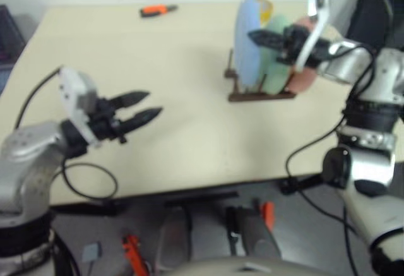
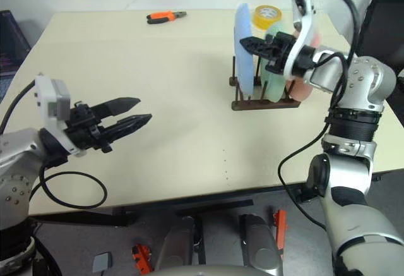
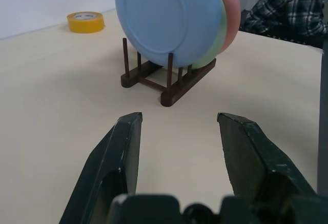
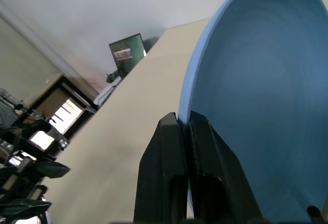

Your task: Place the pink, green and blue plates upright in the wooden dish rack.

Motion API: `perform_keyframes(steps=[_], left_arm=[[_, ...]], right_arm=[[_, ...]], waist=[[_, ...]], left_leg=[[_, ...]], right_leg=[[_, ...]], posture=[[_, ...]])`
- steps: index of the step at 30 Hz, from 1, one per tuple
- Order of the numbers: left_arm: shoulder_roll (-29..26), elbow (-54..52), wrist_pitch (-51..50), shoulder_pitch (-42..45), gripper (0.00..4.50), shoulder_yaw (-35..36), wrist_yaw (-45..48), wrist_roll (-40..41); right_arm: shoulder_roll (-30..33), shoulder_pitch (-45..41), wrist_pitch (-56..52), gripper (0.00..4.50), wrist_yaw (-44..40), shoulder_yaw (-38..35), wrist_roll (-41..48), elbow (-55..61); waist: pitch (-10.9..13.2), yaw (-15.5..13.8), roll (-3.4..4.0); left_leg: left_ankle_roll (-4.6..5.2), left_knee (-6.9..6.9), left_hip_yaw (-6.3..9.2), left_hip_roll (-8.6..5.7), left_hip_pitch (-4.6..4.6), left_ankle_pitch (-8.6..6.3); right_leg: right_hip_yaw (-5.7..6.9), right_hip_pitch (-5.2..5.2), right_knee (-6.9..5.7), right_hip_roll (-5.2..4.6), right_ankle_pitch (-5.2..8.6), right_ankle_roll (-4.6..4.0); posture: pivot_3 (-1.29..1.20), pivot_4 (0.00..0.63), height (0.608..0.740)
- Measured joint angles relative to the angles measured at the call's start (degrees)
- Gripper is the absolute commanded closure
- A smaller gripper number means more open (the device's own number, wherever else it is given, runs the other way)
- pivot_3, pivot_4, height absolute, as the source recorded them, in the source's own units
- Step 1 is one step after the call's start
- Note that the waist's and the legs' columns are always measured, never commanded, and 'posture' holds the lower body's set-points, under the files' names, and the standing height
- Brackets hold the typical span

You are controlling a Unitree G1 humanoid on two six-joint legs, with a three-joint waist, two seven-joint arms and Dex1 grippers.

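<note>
Looking down over a pale beige tabletop [image 2: 189,99], with a light wall running behind its far edge. Finding the wooden dish rack [image 2: 265,104] sitting on the table's far right part, and all three plates standing on edge in it between the pegs. Seeing the blue plate [image 2: 243,48] standing in the slot nearest the table's middle, the green plate [image 2: 275,86] standing right behind it, and the pink plate [image 2: 303,90] standing last, toward the table's right edge. Noticing the three leaning close together, with the green and pink ones showing as slivers past the blue one in the left wrist view.

Watching the right gripper [image 2: 247,41] reaching level over the green and pink plates from the right, its black fingers [image 4: 169,152] pressing together on the blue plate's upper rim, pinching that thin edge.

Watching the left gripper [image 2: 144,110] hovering above the table's near left part, well apart from the rack, pointing toward it, fingers [image 3: 120,152] standing roughly halfway apart and holding nothing.

Also spotting a yellow tape roll [image 2: 267,14] lying beyond the rack, orange-handled pliers [image 2: 165,16] lying near the far edge, and a plaid sleeve [image 3: 292,3] showing past the table.
</note>
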State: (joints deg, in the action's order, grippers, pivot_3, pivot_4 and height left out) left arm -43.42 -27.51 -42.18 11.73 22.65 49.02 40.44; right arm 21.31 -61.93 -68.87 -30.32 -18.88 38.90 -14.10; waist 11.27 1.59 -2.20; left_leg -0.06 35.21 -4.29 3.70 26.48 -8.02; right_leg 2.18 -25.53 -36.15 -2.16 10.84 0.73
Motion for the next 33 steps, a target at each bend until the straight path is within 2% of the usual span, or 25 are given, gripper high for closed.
perform_keyframes(steps=[2, 7, 12, 17, 21, 26, 30, 33], left_arm=[[-0.3, 0.0, 0.0, -0.2, 1.93, 0.0, -0.4, 0.0], [-0.5, -0.2, -0.2, -0.7, 1.93, 0.0, -1.2, 0.6], [-1.7, -0.9, -0.9, -1.5, 1.93, 0.0, -2.1, 1.5], [-3.7, -0.8, -1.0, -1.4, 1.93, 0.0, -1.9, 2.1], [-6.6, 1.1, -0.2, -0.9, 1.93, 0.5, -0.2, 2.0], [-11.9, 5.5, 1.2, 0.6, 1.93, 4.5, 3.4, 2.2], [-17.1, 11.9, 1.8, 2.5, 1.93, 9.7, 7.3, 2.2], [-21.2, 16.9, 2.5, 4.6, 1.93, 12.0, 10.6, 2.2]], right_arm=[[0.0, -0.3, 1.3, 3.51, 0.4, 0.0, 0.0, -1.5], [0.3, -0.5, 2.2, 1.81, -0.1, 0.9, 0.1, -2.2], [4.3, -0.5, 4.6, 1.81, -2.9, 5.5, -1.6, -1.8], [15.5, -0.6, 12.0, 1.81, -11.8, 16.3, -8.6, 1.6], [24.6, 1.2, 20.5, 1.81, -21.9, 20.7, -12.9, 3.6], [36.4, 10.1, 30.5, 1.81, -36.5, 19.2, -13.4, 4.0], [42.2, 16.5, 34.3, 1.81, -41.7, 14.6, -13.4, 1.0], [44.2, 18.2, 35.6, 1.81, -43.9, 11.3, -12.8, 0.6]], waist=[[0.0, 0.0, 0.00], [0.0, 0.0, 0.00], [0.0, -0.1, 0.01], [0.0, -0.2, 0.03], [0.0, -0.2, 0.03], [0.0, -0.3, 0.02], [0.0, -0.2, 0.05], [0.1, 0.1, 0.12]], left_leg=[[-0.01, 0.00, -0.04, 0.00, 0.00, -0.01], [-0.01, -0.01, -0.04, 0.02, 0.00, -0.01], [-0.01, -0.02, -0.10, 0.02, 0.04, -0.01], [-0.14, -0.03, -0.22, 0.01, 0.07, -0.09], [-0.34, -0.05, -0.28, 0.02, 0.08, -0.21], [-0.38, -0.06, -0.36, 0.02, 0.10, -0.23], [-0.39, -0.06, -0.40, 0.02, 0.06, -0.24], [-0.43, -0.06, -0.43, 0.04, 0.00, -0.26]], right_leg=[[0.00, 0.00, 0.01, -0.03, -0.01, 0.00], [0.00, -0.01, 0.01, -0.03, 0.00, -0.02], [-0.02, -0.07, 0.04, -0.03, 0.02, -0.05], [-0.06, -0.16, 0.11, -0.09, 0.03, -0.04], [-0.09, -0.23, 0.11, -0.09, 0.04, -0.05], [-0.13, -0.28, 0.13, -0.11, 0.06, -0.06], [-0.15, -0.32, 0.12, -0.13, 0.05, -0.06], [-0.15, -0.38, 0.10, -0.18, 0.05, -0.06]], posture=[[0.00, 0.150, 0.740], [0.00, 0.150, 0.740], [0.00, 0.150, 0.740], [0.00, 0.150, 0.740], [0.00, 0.150, 0.740], [0.00, 0.150, 0.740], [0.00, 0.150, 0.740], [0.00, 0.150, 0.740]])
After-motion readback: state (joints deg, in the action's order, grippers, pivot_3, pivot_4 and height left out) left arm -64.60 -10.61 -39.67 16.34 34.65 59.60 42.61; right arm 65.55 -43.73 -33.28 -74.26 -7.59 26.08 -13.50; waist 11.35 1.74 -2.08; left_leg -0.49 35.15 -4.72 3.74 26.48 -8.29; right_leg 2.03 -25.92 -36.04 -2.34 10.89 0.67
